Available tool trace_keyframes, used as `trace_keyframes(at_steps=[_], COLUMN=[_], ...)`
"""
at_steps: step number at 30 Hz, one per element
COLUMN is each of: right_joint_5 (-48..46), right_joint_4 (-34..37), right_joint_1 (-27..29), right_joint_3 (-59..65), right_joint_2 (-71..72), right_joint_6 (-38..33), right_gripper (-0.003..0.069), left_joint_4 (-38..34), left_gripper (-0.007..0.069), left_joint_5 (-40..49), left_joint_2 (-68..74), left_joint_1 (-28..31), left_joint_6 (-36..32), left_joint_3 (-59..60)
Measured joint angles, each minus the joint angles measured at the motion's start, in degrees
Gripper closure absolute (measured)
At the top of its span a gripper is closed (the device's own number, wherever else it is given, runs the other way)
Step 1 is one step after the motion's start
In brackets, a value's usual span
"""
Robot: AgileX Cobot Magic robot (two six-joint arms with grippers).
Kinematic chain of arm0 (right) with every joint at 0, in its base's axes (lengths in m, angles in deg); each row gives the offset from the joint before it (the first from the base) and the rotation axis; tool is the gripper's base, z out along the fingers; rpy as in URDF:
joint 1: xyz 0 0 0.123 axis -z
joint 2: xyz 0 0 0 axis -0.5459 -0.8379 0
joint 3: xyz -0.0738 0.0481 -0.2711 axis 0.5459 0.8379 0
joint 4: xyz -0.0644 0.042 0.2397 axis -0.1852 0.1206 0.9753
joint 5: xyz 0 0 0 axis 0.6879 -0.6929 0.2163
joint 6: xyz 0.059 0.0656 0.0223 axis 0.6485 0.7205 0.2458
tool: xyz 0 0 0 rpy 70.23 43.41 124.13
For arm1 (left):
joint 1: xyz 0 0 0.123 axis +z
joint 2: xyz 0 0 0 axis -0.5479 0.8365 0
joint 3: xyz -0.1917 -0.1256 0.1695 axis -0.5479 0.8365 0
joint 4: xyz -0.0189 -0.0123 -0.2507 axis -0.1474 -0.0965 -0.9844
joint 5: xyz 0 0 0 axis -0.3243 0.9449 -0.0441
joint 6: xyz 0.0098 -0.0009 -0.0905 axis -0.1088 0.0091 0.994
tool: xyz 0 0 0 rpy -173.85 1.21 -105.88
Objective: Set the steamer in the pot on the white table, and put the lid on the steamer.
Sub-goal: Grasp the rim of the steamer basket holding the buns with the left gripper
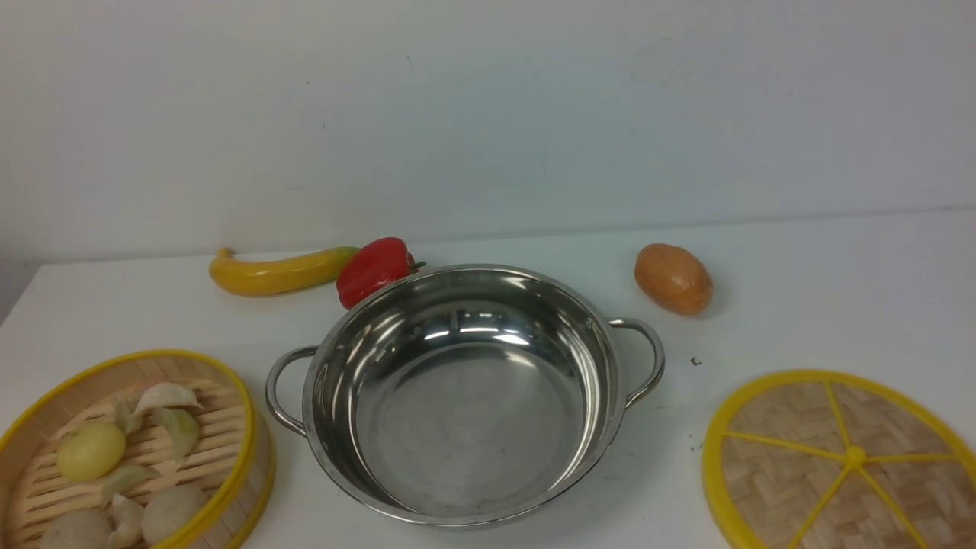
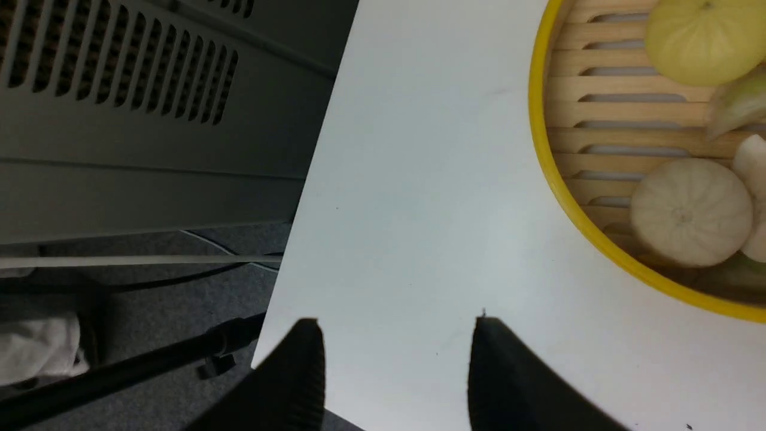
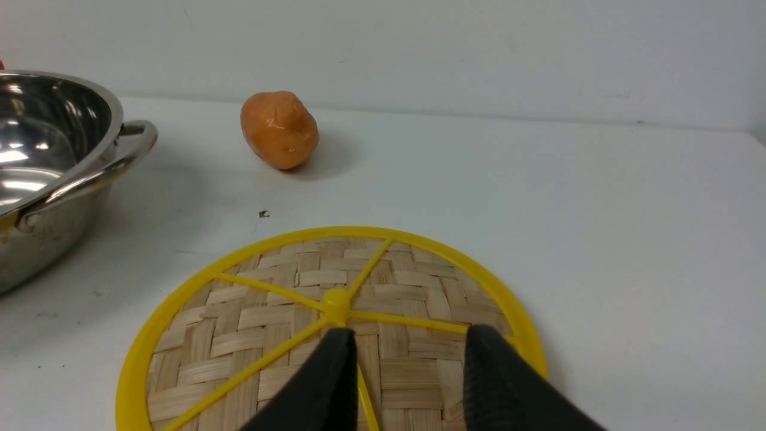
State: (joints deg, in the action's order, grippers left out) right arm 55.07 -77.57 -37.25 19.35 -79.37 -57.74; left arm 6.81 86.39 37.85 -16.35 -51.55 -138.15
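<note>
The shiny steel pot (image 1: 465,393) stands in the middle of the white table (image 1: 801,305), empty, with a loop handle on each side. The steamer (image 1: 122,457), a yellow-rimmed bamboo basket with buns and dumplings, sits at the front left. The woven lid (image 1: 839,461) lies flat at the front right. Neither gripper shows in the front view. My left gripper (image 2: 398,326) hangs open over bare table beside the steamer (image 2: 598,137), near the table's edge. Above the lid (image 3: 335,323) my right gripper (image 3: 410,332) stands open, close to the centre knob, with nothing between its fingers.
Behind the pot lie a yellow banana-shaped fruit (image 1: 278,272) and a red pepper (image 1: 375,271). An orange-brown potato (image 1: 673,278) rests at the back right. A grey vented cabinet (image 2: 149,108) and a dark floor with cables lie beyond the table's left edge.
</note>
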Motion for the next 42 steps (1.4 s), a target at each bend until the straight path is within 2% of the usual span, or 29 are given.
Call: trace_keyframes(at_steps=[5, 11, 14, 15, 16, 18, 22, 28, 31, 36, 39, 40, 42], right_joint_5=[0.00, 0.00, 0.00, 0.00, 0.00, 0.00, 0.00, 0.00, 0.00, 0.00, 0.00, 0.00, 0.00], right_joint_4=[0.00, 0.00, 0.00, 0.00, 0.00, 0.00, 0.00, 0.00, 0.00, 0.00, 0.00, 0.00, 0.00], right_joint_1=[0.00, 0.00, 0.00, 0.00, 0.00, 0.00, 0.00, 0.00, 0.00, 0.00, 0.00, 0.00, 0.00], right_joint_3=[0.00, 0.00, 0.00, 0.00, 0.00, 0.00, 0.00, 0.00, 0.00, 0.00, 0.00, 0.00, 0.00], right_joint_2=[0.00, 0.00, 0.00, 0.00, 0.00, 0.00, 0.00, 0.00, 0.00, 0.00, 0.00, 0.00, 0.00], right_joint_6=[0.00, 0.00, 0.00, 0.00, 0.00, 0.00, 0.00, 0.00, 0.00, 0.00, 0.00, 0.00, 0.00], right_gripper=[0.0418, 0.0418, 0.0418, 0.0418, 0.0418, 0.0418, 0.0418, 0.0418, 0.0418, 0.0418, 0.0418, 0.0418, 0.0418], left_joint_4=[-0.56, -6.86, -14.72, -14.72, -20.71, -25.79, -38.45, -48.97, -51.35, -50.72, -48.32, -45.31, -43.38], left_gripper=[0.0313, 0.0313, 0.0313, 0.0313, 0.0313, 0.0313, 0.0313, 0.0313, 0.0313, 0.0313, 0.0313, 0.0313, 0.0313], left_joint_5=[-4.04, -12.27, -16.10, -16.10, -17.32, -17.86, -18.30, -16.73, -14.51, -12.65, -12.91, -12.77, -12.37], left_joint_2=[3.28, 11.04, 13.83, 13.98, 14.84, 15.49, 16.85, 20.64, 24.84, 28.82, 28.90, 28.97, 29.11], left_joint_1=[0.00, 0.71, 3.41, 3.67, 5.44, 7.27, 11.86, 18.03, 20.98, 22.38, 22.32, 22.32, 22.32], left_joint_6=[-6.48, -19.60, -20.87, -20.97, -22.26, -25.41, -36.17, -50.89, -52.81, -50.96, -46.77, -42.08, -39.19], left_joint_3=[0.00, 0.00, 0.00, 0.00, 0.00, 0.00, -0.32, -1.91, -4.03, -7.11, -8.39, -9.21, -9.64])
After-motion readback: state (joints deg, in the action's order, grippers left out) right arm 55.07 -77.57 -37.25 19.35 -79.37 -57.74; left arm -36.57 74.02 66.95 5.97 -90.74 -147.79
